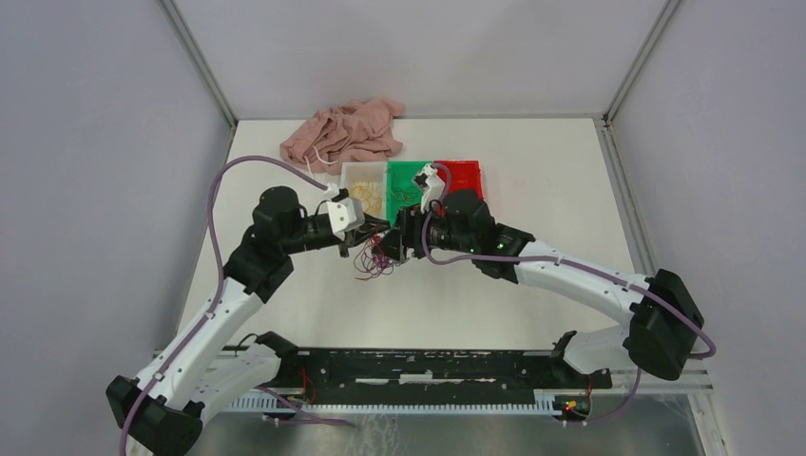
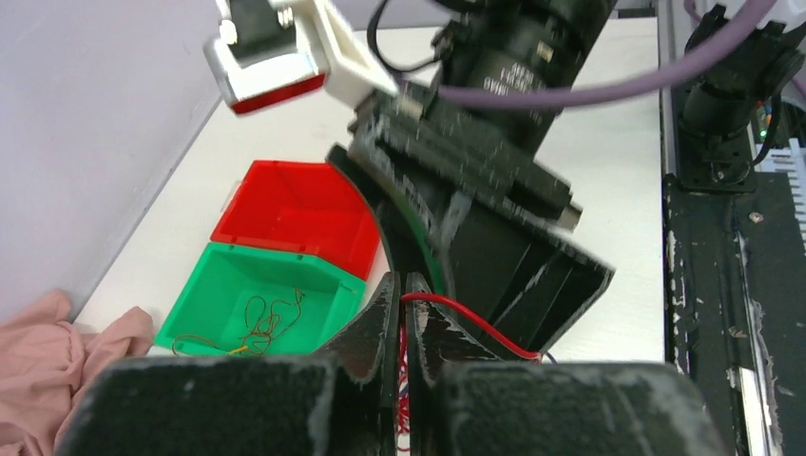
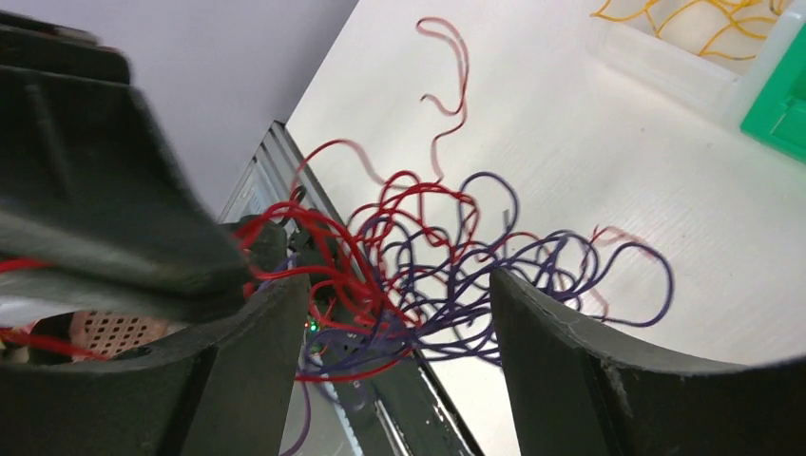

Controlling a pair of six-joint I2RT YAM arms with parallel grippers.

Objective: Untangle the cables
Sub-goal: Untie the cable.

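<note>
Top external, from the left: left gripper (image 1: pixel 373 237) pinched shut on the cables (image 1: pixel 373 261), one red strand trapped between its fingers (image 2: pixel 380 328) in the left wrist view. Red and purple tangle at mid-table, just below both grippers. Right gripper (image 1: pixel 392 245) tip to tip with the left, jaws spread wide, loops showing through the gap. Behind: clear bin (image 1: pixel 364 188) with yellow strands, green bin (image 1: pixel 409 179), red bin (image 1: pixel 464 176).

Noted red and purple cables (image 3: pixel 428 256) in a loose curly tangle at mid-table (image 1: pixel 428 313), loops splayed outward. Seen one red strand (image 2: pixel 466 318) pinched in the closed left gripper (image 2: pixel 404 285). Found yellow strands (image 1: pixel 366 197) in the clear bin (image 1: pixel 354 173), and a few thin ones (image 2: pixel 261 323) in the green bin (image 2: pixel 204 285).
</note>
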